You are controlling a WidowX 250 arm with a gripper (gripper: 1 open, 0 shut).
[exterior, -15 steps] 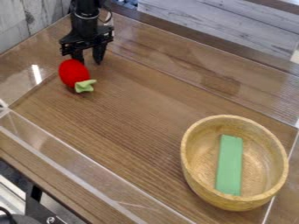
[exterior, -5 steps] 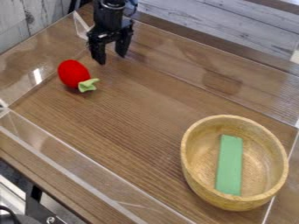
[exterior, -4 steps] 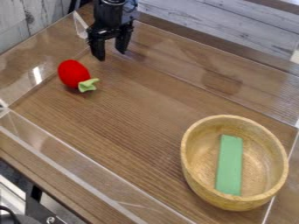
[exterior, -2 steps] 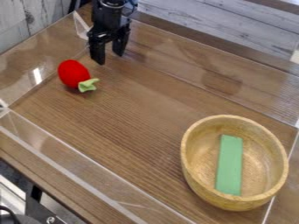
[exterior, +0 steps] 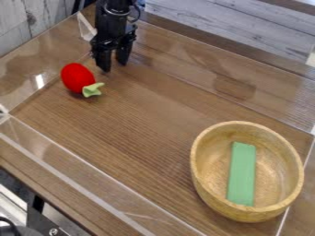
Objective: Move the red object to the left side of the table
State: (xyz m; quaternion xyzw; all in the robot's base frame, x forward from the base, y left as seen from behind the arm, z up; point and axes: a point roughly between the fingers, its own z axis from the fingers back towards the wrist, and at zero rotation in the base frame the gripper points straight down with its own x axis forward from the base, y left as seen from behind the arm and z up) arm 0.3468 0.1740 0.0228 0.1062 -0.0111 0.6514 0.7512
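Observation:
The red object, a small matte toy fruit with a green leafy end, lies on the table at the left. My gripper hangs behind and to the right of it, pointing down over the far left part of the tabletop. It is apart from the fruit. Its two dark fingers stand partly apart with nothing between them.
A round wooden bowl holding a flat green block sits at the front right. Low clear acrylic walls edge the tabletop.
The gripper's fingers have drawn closer together than a second ago. The arm has stayed almost in place, and the fruit has not moved.

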